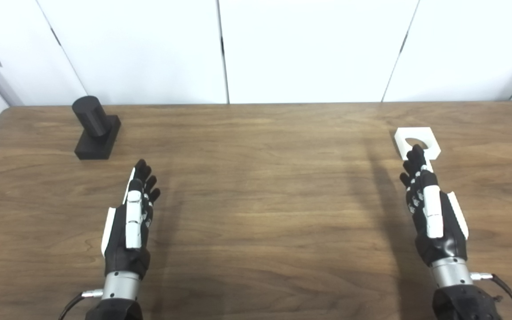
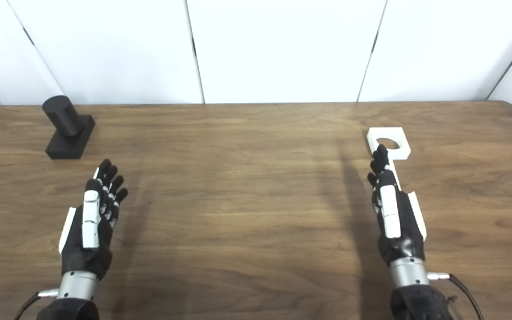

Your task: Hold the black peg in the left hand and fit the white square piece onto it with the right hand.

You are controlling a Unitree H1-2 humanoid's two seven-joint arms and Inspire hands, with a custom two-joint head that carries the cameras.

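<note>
The black peg (image 1: 94, 126), a round post on a square base, stands at the far left of the wooden table (image 1: 256, 200). The white square piece (image 1: 417, 141), flat with a round hole, lies at the far right. My left hand (image 1: 132, 218) is open and empty, fingers stretched forward, below and to the right of the peg and apart from it. My right hand (image 1: 431, 209) is open and empty, its fingertips (image 1: 416, 153) just at the near edge of the white piece.
White wall panels (image 1: 309, 49) stand behind the table's far edge. The table's left and right edges lie well away from the peg and the white piece.
</note>
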